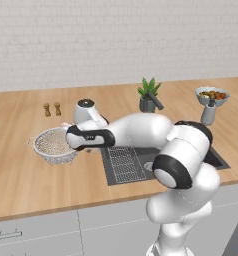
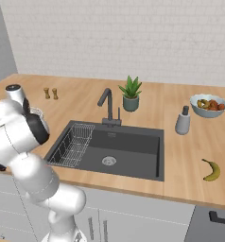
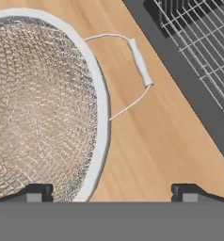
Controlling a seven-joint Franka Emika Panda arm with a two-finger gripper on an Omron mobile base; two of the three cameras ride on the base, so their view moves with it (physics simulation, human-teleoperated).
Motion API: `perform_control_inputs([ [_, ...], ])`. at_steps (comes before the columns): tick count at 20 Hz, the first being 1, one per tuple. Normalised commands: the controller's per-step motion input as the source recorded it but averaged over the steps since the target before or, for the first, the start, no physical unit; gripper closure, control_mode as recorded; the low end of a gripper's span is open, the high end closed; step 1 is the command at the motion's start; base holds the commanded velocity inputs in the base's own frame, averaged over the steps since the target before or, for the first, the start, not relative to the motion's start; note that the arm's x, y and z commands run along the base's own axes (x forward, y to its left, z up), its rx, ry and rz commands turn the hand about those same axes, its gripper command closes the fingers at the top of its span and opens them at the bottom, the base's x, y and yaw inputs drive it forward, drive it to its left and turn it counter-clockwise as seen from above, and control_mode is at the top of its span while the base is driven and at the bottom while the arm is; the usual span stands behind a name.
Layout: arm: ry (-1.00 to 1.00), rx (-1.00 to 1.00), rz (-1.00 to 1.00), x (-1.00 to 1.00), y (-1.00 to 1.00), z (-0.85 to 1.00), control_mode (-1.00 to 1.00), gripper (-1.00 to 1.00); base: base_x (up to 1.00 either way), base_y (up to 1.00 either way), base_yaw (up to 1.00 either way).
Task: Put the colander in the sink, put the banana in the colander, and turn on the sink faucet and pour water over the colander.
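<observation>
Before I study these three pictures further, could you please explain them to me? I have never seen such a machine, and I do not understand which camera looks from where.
The machine is a white robot arm with dark joints, in a rendered kitchen. Two pictures come from cameras behind the arm, left and right. The third comes from a camera on its hand, looking past the open jaws, which hold nothing. On the wooden counter are a round silver wire-mesh colander, left of the dark grey rectangular sink, and a small yellow curved banana, right of it. A dark grey faucet, a green potted plant and a pale fruit bowl stand further back. The jaws straddle the colander's rim, by its thin wire handle.
</observation>
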Motion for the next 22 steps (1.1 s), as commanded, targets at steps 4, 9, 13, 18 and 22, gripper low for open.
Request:
perform_control_inputs([
  [4, 0.0, 0.0, -0.07, 0.28, 0.26, -0.29, -1.0, -1.0, 0.0, 0.0, 0.0],
  [9, 0.0, 0.0, -0.07, 0.28, 0.22, -0.25, -1.0, -1.0, 0.0, 0.0, 0.0],
  [13, 0.0, 0.0, -0.07, 0.33, 0.09, -0.22, -1.0, -1.0, 0.0, 0.0, 0.0],
  [18, 0.01, 0.0, -0.07, 0.28, 0.0, -0.23, -1.0, -1.0, 0.0, 0.0, 0.0],
  [22, 0.0, 0.0, -0.06, 0.03, 0.01, -0.2, -1.0, 1.0, 0.0, 0.0, 0.0],
])
